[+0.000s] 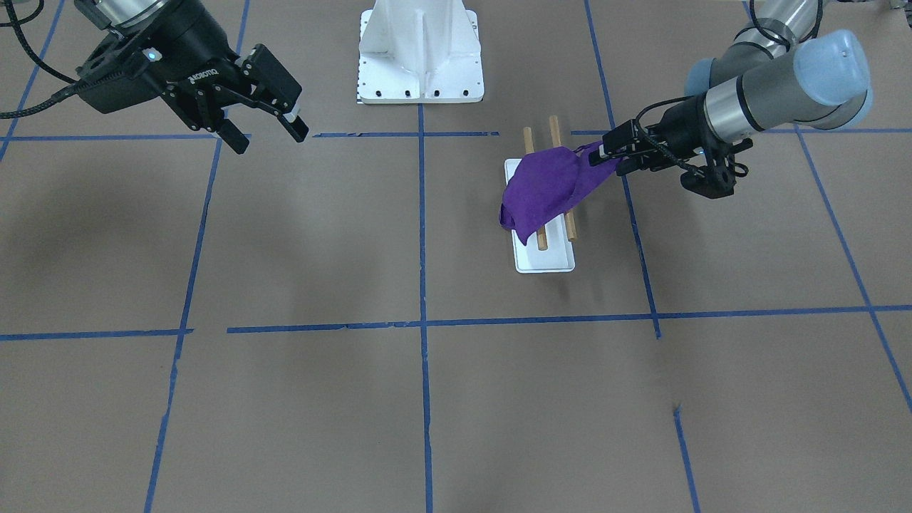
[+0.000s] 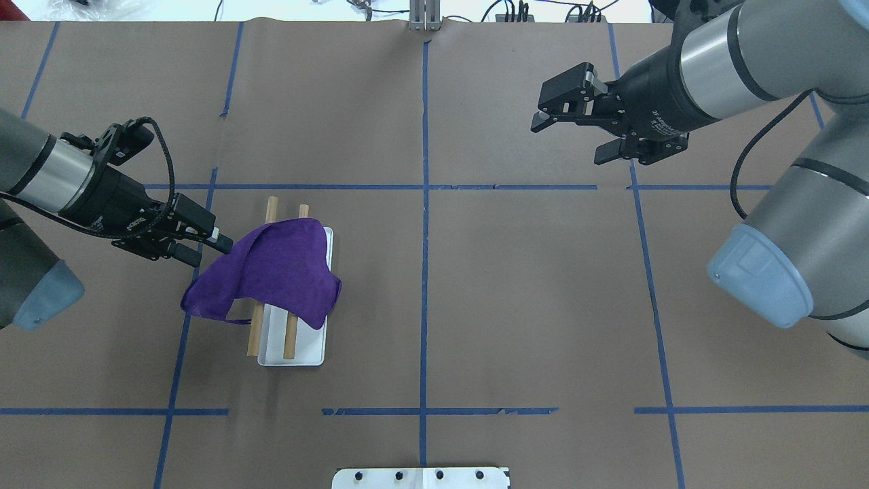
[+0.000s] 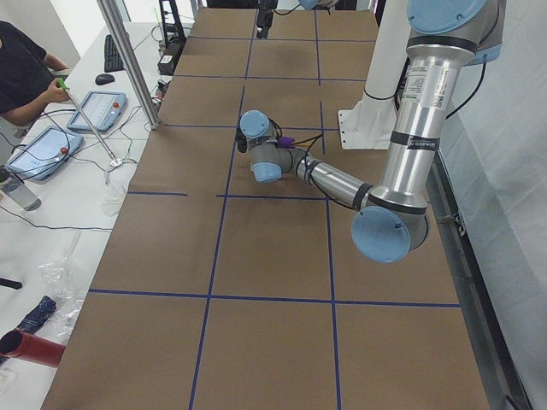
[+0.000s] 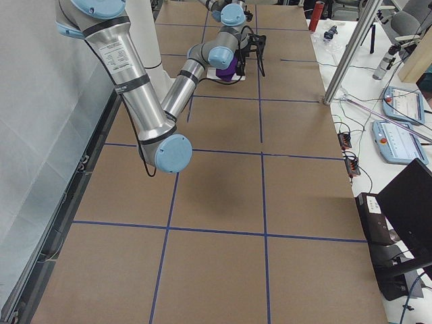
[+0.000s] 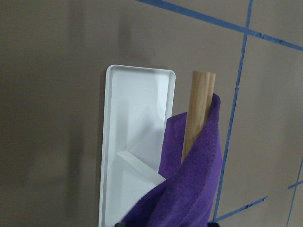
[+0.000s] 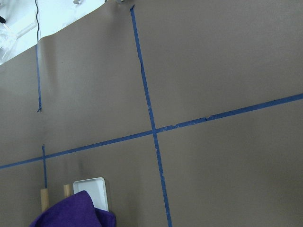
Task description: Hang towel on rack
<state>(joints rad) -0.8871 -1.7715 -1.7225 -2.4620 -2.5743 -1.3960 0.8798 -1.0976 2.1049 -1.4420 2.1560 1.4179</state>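
Observation:
A purple towel [image 2: 271,275] lies draped over the two wooden dowels [image 2: 290,339] of the small rack, whose flat white base [image 2: 299,356] rests on the table. The towel [image 1: 545,189] covers the dowels' middle and one corner stretches off to the side. My left gripper [image 2: 218,239] is opening at that corner, low beside the rack [image 1: 545,260]. In the left wrist view the towel [image 5: 189,184] hangs over a dowel [image 5: 198,109] above the base [image 5: 135,113]. My right gripper [image 2: 576,132] is open and empty, high and far from the rack; it also shows in the front view [image 1: 267,132].
A large white bolted pedestal [image 1: 420,53] stands at the robot's side of the table. Blue tape lines [image 2: 424,204] cross the brown table cover. Operators' tablets and cables [image 3: 43,149] lie beyond the table's far edge.

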